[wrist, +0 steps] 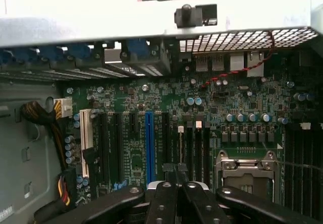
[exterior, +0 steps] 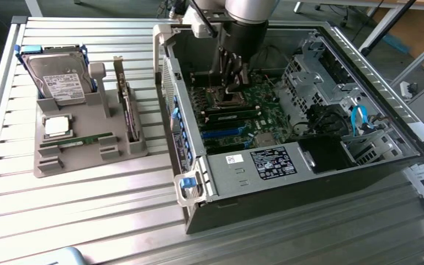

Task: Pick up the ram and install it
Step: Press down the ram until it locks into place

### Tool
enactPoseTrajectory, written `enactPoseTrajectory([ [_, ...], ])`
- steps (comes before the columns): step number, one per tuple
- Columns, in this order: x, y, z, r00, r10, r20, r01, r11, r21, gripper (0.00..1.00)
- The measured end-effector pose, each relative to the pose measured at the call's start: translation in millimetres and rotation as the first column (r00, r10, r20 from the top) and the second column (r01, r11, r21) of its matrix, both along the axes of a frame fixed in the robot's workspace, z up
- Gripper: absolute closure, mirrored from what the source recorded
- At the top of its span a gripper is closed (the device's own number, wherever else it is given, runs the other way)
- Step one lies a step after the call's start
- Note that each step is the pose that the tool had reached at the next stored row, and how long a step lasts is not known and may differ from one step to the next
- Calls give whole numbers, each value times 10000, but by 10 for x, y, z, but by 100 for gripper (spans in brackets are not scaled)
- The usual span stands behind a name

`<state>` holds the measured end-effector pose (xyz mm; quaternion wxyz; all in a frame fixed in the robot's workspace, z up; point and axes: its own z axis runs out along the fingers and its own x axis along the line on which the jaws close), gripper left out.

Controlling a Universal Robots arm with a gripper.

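Note:
The ram [exterior: 84, 140], a thin green stick, lies flat in the grey holder [exterior: 64, 165] on the slatted table, at the exterior view's left of the open computer case [exterior: 220, 187]. My gripper [exterior: 234, 88] is well away from it, reaching down inside the case just above the motherboard, between the processor socket [exterior: 227, 98] and the black memory slots [exterior: 231, 114]. In the wrist view the gripper [wrist: 174, 172] has its fingers [wrist: 162, 199] pressed together, with nothing visible between them. The memory slots [wrist: 194, 148] run straight out from the fingertips, beside the socket [wrist: 247, 166].
The holder also carries a grey hard drive with blue rails [exterior: 57, 77], a square silver processor chip [exterior: 57, 126] and an upright card [exterior: 128, 107]. Inside the case, a drive cage [exterior: 308, 77] and a blue cable [exterior: 359, 118] sit well clear of the arm.

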<state>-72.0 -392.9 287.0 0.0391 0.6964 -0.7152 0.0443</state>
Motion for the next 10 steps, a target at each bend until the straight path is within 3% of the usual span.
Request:
enactPoseTrajectory([
  [10,182,0,1,10000,0,-1,0,10000,-33,89],
])
